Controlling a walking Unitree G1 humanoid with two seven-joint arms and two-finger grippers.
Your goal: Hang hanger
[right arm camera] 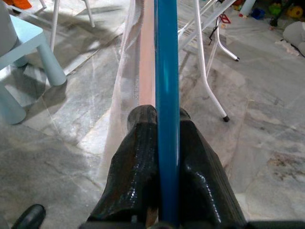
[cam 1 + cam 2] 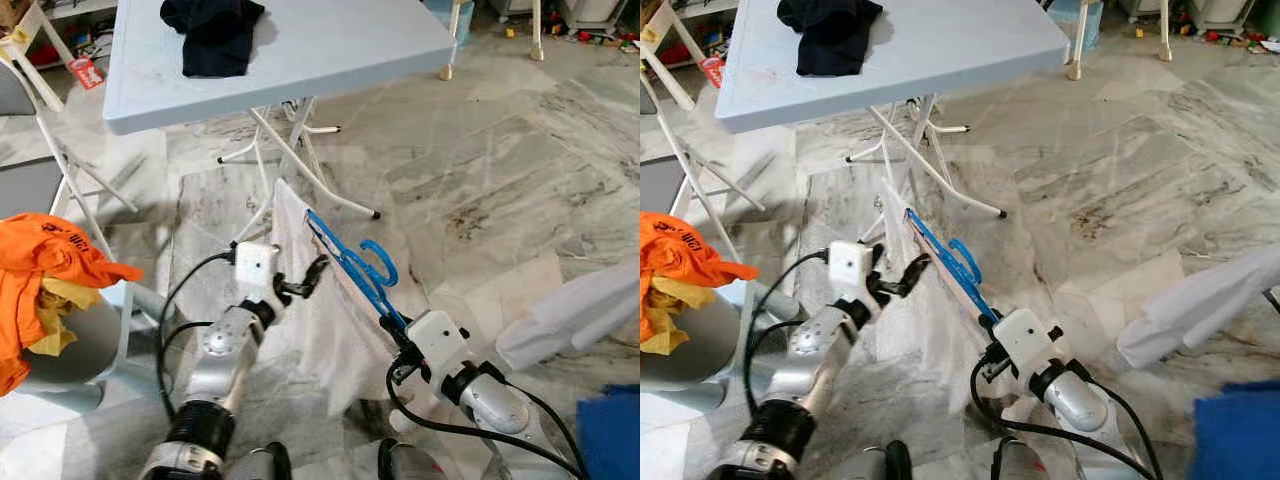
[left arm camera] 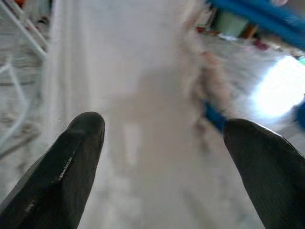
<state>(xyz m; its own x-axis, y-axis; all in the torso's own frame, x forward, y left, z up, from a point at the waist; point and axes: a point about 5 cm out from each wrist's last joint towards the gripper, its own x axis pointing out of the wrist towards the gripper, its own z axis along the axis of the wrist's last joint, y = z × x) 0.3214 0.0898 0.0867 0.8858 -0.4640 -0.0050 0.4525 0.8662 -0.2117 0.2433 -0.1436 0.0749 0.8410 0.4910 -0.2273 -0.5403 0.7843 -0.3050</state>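
A grey marble floor is being looked down on in the left eye view, with a pale blue folding table at the top carrying a dark garment, and an orange cloth heaped at the left edge. Nearer the robot, a blue hanger with a sheer white garment draped on it is being held out low over the floor by the right gripper, while the left gripper is being kept just beside the fabric with its fingers parted. In the right eye view the same arrangement is being shown, the hanger's hook curling up from the bar. In the left wrist view the two black fingertips are being held wide apart, nothing between them, with the blurred white fabric close ahead. In the right wrist view the blue bar is being clamped tightly between both black fingers, the white fabric trailing alongside. The carrying step appears to be in hand, the hanger not yet hung; no rail or rack is being shown, so the next move is judged to call for one being found and the hook being turned toward it.
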